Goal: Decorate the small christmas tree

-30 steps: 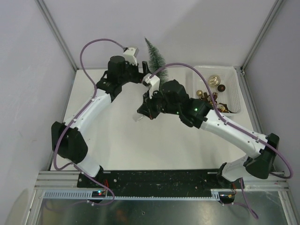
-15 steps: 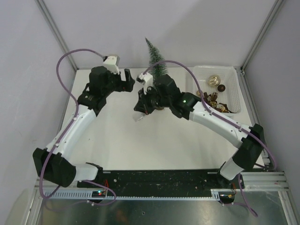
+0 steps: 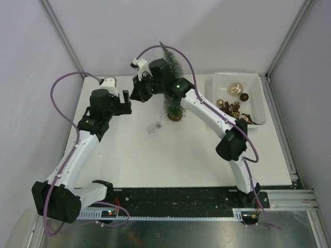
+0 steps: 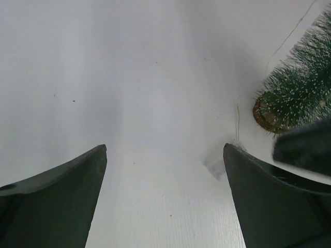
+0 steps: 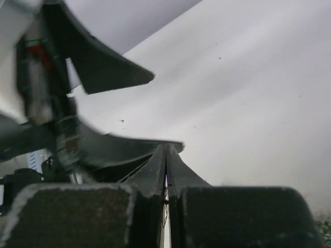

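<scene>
Right gripper (image 5: 165,168): jaws pressed together; a pale sliver shows in the seam, thread or not I cannot tell. Judgement: keep the pinch, approach the small christmas tree (image 3: 173,101) slowly, avoid tipping it. Left gripper (image 3: 124,101): spread wide, empty, left of the tree. Right arm (image 3: 207,109) arches over the tree, upright on the table (image 3: 129,155).

Overhead and close left-wrist views both show the tree (image 3: 172,106).
</scene>
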Action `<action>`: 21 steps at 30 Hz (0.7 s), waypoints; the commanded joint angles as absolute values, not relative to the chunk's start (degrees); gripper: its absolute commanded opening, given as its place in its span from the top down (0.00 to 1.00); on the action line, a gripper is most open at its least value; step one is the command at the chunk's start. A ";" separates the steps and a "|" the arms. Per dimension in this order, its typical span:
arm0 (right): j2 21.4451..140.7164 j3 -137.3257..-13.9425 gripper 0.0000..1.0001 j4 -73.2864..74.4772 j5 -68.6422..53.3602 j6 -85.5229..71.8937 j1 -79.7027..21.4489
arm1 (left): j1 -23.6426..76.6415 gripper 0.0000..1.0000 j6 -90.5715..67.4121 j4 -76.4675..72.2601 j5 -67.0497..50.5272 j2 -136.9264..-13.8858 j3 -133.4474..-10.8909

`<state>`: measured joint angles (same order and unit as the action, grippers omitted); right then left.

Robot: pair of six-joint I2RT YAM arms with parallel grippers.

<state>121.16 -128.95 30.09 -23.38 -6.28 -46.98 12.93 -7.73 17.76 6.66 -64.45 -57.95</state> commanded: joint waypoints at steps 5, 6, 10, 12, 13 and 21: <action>126.90 -135.63 1.00 29.78 -26.68 -7.97 -41.50 | 12.51 0.03 -4.92 17.70 -8.78 -63.69 -57.26; 126.73 -134.92 1.00 28.69 -26.96 -8.55 -41.10 | 12.49 0.03 -5.01 17.68 -10.68 -64.32 -57.42; 126.38 -133.53 1.00 26.54 -28.46 -10.28 -40.33 | 12.51 0.02 -6.91 17.60 -14.87 -66.19 -58.44; 125.84 -132.50 1.00 25.40 -29.26 -11.21 -40.12 | 12.53 0.02 -7.88 17.34 -16.00 -66.71 -59.02; 125.41 -131.91 1.00 24.52 -29.75 -12.02 -39.92 | 12.51 0.02 -7.98 17.06 -16.83 -66.93 -59.35; 120.63 -123.25 1.00 17.21 -33.13 -17.98 -39.24 | 12.27 0.07 -7.35 12.80 -23.59 -70.76 -62.97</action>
